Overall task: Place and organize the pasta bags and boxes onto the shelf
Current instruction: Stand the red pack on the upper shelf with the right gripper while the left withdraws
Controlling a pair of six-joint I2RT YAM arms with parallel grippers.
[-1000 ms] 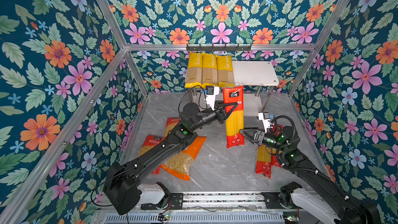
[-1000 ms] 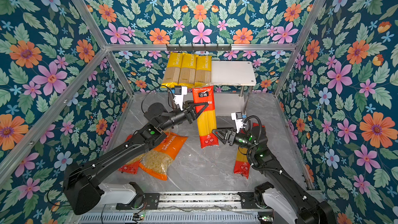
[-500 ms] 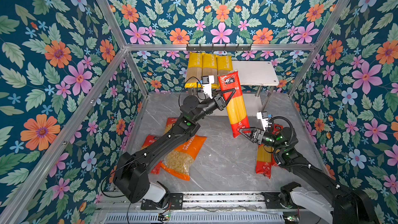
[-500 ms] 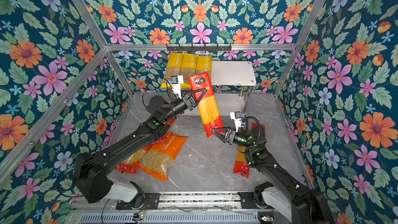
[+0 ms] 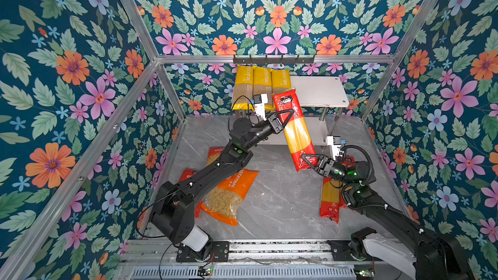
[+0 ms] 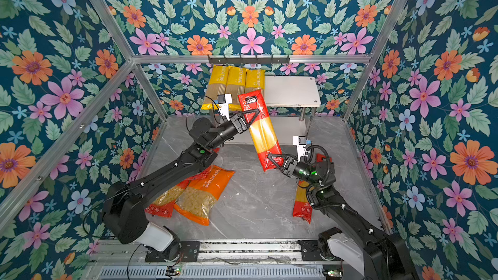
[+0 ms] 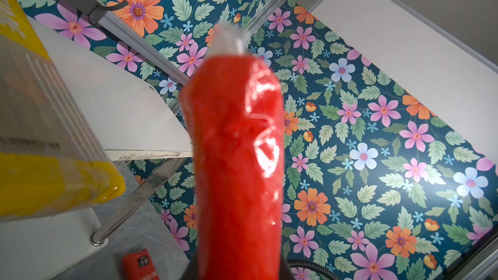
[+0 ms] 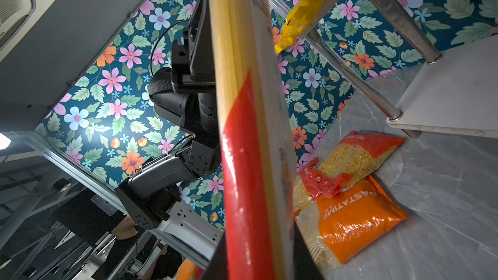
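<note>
Mid-carry: red spaghetti pack [image 5: 295, 130] aloft and tilted before the shelf [image 5: 318, 90], left pincer [image 5: 289, 115] clamped near its upper end, right pincer [image 5: 305, 160] closed on its lower end; next, probably level it and lay it beside the yellow packs [image 5: 260, 84]

Three packs [image 5: 260, 87] on shelf [image 5: 319, 91] (left half)

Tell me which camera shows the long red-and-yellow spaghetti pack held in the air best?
Both top views: the whole long red-and-yellow plastic spaghetti pack shows, tilted, end to end. The left wrist view gives only its blurred red end; the right wrist view only a close-up strip of it.
</note>
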